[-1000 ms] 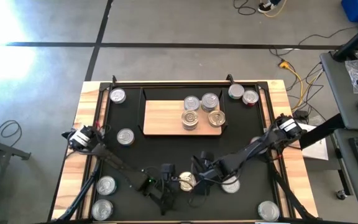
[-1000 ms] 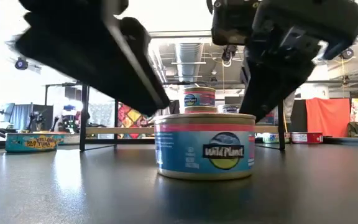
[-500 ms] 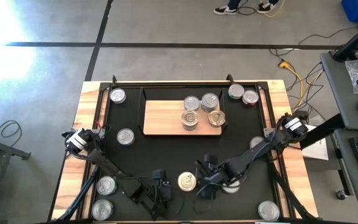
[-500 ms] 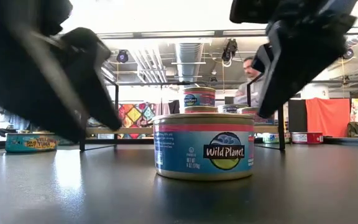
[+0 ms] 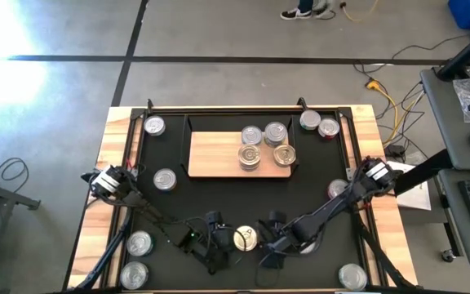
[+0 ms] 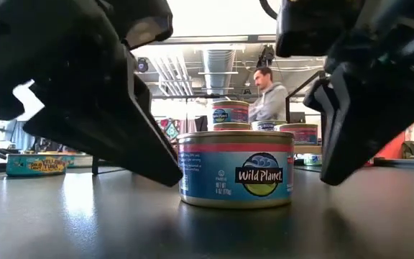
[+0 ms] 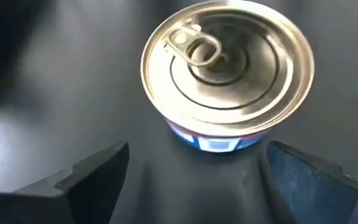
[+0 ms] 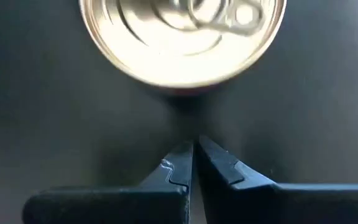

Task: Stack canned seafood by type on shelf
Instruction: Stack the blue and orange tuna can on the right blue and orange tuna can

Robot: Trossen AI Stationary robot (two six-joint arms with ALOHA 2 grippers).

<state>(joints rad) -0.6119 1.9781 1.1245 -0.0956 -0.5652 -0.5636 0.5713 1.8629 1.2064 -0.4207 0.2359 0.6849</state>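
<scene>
Metal tins lie scattered on a black mat (image 5: pixel 170 208) seen from above; several already sit on the light-wood shelf (image 5: pixel 215 155). One gold-topped tin (image 5: pixel 245 238) stands at the mat's near edge, with the left gripper (image 5: pixel 217 245) just beside it on one side and the right gripper (image 5: pixel 274 245) close on the other.

From table height, that tin (image 6: pixel 236 168) is short and squat, its smooth printed wall upright, dark fingers looming on either flank.

Past the left wrist, the fingers (image 7: pixel 89 180) stand wide apart with the tin (image 7: pixel 227 68) ahead of them, untouched.

Past the right wrist, the fingers (image 8: pixel 178 171) are pressed together, holding nothing, near the same tin (image 8: pixel 182 34).

Rigid, probably fairly heavy and slick, the tin looks best pinched across its side wall, below the rim.
</scene>
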